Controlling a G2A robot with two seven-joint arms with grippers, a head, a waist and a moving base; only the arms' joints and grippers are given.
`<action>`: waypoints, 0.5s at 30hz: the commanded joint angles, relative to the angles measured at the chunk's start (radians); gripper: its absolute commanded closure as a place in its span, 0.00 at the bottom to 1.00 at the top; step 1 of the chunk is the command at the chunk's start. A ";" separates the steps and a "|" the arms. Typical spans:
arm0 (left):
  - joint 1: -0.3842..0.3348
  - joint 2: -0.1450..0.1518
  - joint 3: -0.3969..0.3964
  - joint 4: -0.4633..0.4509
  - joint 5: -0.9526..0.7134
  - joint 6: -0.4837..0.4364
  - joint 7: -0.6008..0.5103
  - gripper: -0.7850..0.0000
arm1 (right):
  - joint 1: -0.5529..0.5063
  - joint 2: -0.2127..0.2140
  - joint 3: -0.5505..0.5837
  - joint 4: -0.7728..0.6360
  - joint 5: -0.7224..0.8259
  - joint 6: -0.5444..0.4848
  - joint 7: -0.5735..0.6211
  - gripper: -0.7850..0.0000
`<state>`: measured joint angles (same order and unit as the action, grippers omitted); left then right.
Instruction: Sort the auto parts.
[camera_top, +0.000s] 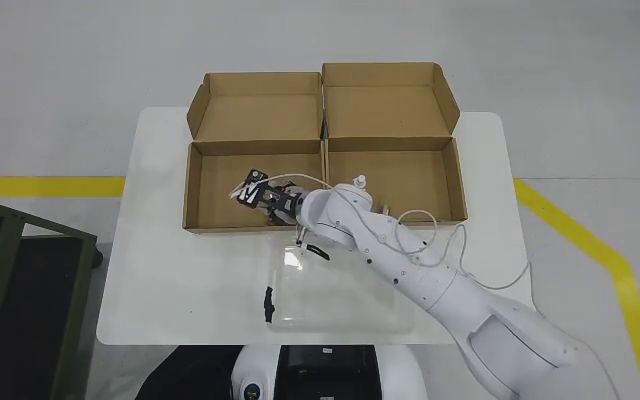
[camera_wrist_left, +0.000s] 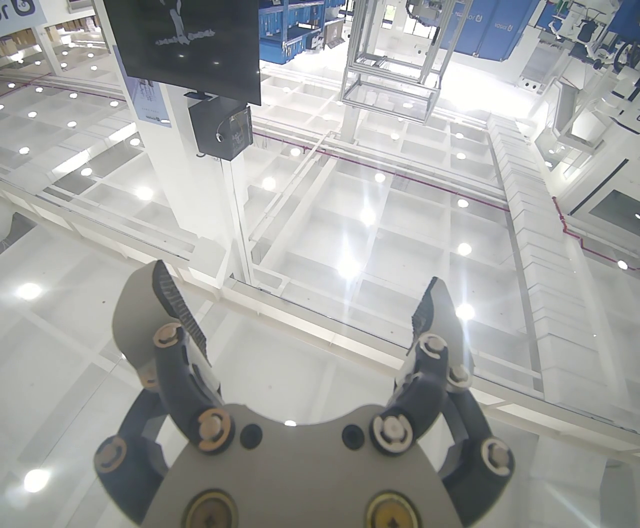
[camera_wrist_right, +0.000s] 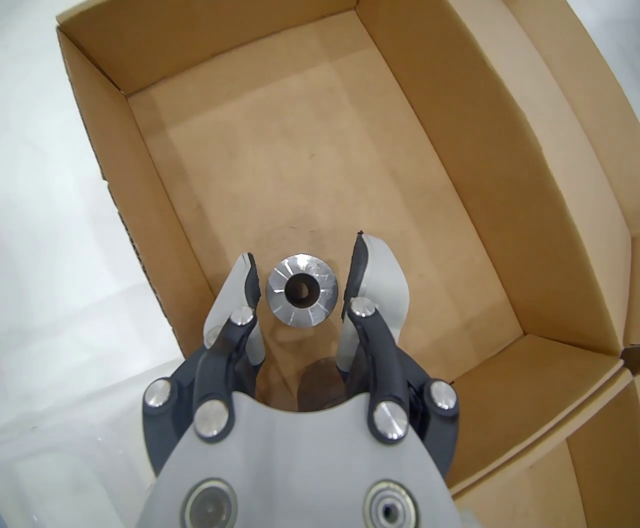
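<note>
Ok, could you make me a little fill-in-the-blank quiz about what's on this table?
The round metal part has a ___ through its middle.
It sits between the fingers of the right end effector, inside a box made of ___.
The white table carries ___ such boxes, side by side.
The left end effector, aimed at the ceiling, holds ___.
Missing words: hole; cardboard; two; nothing.
</note>
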<state>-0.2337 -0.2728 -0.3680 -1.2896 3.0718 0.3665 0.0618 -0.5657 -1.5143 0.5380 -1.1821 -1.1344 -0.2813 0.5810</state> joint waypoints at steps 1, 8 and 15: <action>0.000 0.000 0.000 0.000 0.000 0.000 0.000 0.00 | -0.008 0.004 0.017 -0.035 -0.006 -0.007 -0.007 0.54; 0.000 0.000 0.000 0.000 0.000 0.000 0.000 0.00 | -0.084 0.042 0.120 -0.241 -0.027 -0.052 -0.031 0.51; 0.000 0.000 0.000 0.000 0.000 0.000 0.000 0.00 | -0.250 0.104 0.288 -0.508 -0.080 -0.115 -0.059 0.25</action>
<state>-0.2337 -0.2728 -0.3680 -1.2896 3.0718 0.3665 0.0618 -0.7849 -1.4195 0.7946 -1.6434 -1.2064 -0.3860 0.5249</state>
